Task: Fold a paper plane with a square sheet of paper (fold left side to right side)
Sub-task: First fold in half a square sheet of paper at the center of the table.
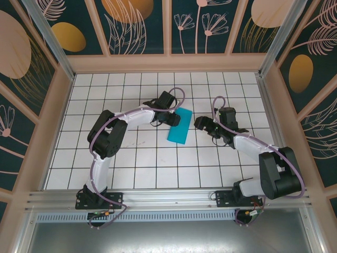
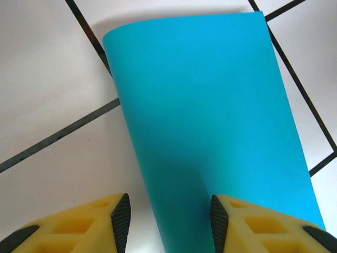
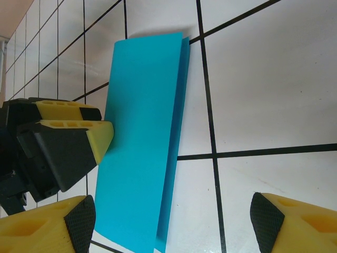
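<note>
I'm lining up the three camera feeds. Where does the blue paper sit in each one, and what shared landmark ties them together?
Top view: blue paper near the middle of the tiled table.
Left wrist: centre and right, running down between the yellow fingers.
Right wrist: left of centre, a tall folded strip.
Shared landmark: the left claw, against the paper's left edge in the top and right wrist views.

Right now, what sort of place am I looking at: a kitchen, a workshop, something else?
Most likely a small enclosed robot test booth. A left arm and right arm are bolted at the near edge of a white tiled table, and leaf-patterned panels in a metal frame wall it in.
</note>
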{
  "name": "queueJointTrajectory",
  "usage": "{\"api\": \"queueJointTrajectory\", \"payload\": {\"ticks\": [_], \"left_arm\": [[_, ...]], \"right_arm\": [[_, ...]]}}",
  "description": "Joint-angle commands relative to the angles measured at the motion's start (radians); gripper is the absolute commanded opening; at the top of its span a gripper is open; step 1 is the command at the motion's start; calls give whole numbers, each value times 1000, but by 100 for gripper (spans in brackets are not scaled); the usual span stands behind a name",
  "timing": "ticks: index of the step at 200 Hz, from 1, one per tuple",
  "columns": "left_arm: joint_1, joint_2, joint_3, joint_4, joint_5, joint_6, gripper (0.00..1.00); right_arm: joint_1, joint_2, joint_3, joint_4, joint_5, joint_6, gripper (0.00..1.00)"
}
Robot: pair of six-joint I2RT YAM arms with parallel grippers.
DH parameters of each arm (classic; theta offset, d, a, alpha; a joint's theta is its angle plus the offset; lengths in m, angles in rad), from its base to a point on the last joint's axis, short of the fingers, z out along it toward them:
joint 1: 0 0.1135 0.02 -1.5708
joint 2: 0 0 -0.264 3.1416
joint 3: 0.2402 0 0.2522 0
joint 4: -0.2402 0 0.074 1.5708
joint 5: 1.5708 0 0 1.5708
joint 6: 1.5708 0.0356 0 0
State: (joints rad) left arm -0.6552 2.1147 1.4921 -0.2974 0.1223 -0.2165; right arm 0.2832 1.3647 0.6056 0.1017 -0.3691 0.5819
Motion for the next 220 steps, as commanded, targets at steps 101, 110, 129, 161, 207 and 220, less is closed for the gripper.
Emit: {"api": "queueJointTrajectory", "payload": {"ticks": [101,110,129,161,207,220], "left_arm": [[9,34,18,-29,10,23,46],[9,33,17,-27,8,23,46],[9,30,14,-23,9,23,45],[9,30,14,-25,15,31,45],[9,30,8,-26,26,47,44],[9,30,6,-26,23,51,44]], "right_arm": [[7,19,-1,1,-9,-18,81],[8,20,-1,0,-8,-18,81],[9,22,-1,1,-8,-17,81],[11,24,-1,0,-7,-19,81],[12,25,-3,0,-5,-19,80],[12,27,-3,1,-6,-19,80]]}}
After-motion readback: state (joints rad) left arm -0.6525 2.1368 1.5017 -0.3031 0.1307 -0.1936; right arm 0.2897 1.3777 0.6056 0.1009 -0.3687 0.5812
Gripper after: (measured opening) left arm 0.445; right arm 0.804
